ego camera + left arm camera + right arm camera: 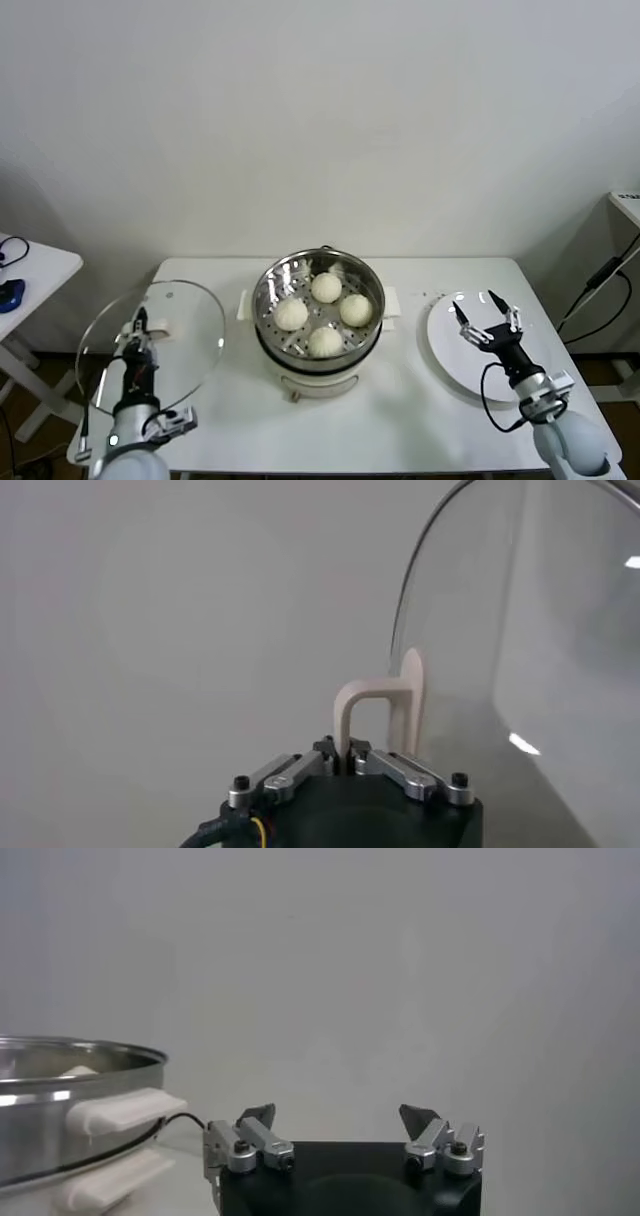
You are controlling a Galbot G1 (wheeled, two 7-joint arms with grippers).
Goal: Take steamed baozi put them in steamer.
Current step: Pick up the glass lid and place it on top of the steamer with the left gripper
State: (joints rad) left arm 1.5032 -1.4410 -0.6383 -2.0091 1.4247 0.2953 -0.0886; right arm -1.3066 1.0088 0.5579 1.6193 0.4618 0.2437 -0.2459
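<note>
All four round cream-white steamed baozi (318, 313) sit inside the shiny steel steamer (268, 345). To its left, the left gripper (138, 327) pinches the round glass lid's handle (372, 712); right gripper (489, 318), jaws wide, hovers over the flat white plate (450, 355).

Left gripper clamped, right gripper spread wide

The left arm rises from the near left corner of the scene, its wrist pointing up and away, and the left gripper (138, 322) stands with its fingers (345, 752) pressed together on the cream handle (375, 705) of the glass lid (150, 345), holding the lid upright on its edge. The right arm comes in from the near right corner, forearm angled toward the far left, and the right gripper (490, 312) hangs level with both dark fingertips (258, 1115) set far apart, nothing between them, over the right side of the scene.
</note>
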